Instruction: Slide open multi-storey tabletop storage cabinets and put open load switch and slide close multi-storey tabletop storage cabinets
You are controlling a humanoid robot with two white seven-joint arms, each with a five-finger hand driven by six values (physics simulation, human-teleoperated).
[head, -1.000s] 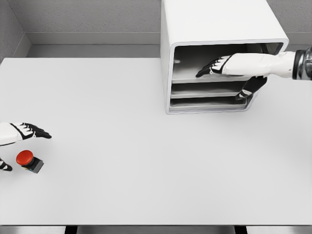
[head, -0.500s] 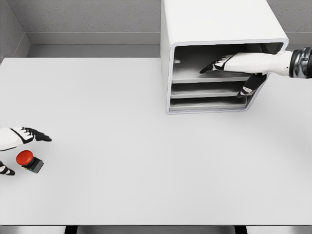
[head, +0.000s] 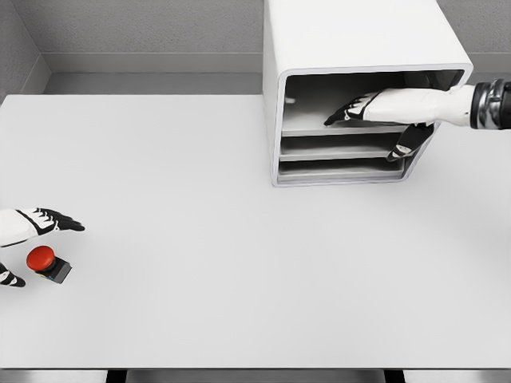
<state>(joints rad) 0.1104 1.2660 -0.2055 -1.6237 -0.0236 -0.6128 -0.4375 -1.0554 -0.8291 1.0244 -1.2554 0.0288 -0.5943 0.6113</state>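
Note:
A load switch [head: 46,262] with a red round button on a dark base sits near the table's left edge. My left hand [head: 32,239] hovers over it, fingers spread, black fingertips [head: 68,223] stretched past it and thumb below, not closed on it. The white multi-storey cabinet [head: 359,36] stands at the back right with its front open, showing three shelves. My right hand [head: 375,120] reaches into the top compartment from the right, fingers extended flat over the top shelf [head: 319,124], thumb hanging down in front of the middle shelf.
The white table [head: 239,263] runs wide between the switch and the cabinet. A grey wall and ledge [head: 152,64] close off the back. The table's front edge lies at the bottom of the view.
My right hand drew back slightly toward the right inside the top compartment, then edged left again. My left hand lowered a little beside the switch. The switch did not move.

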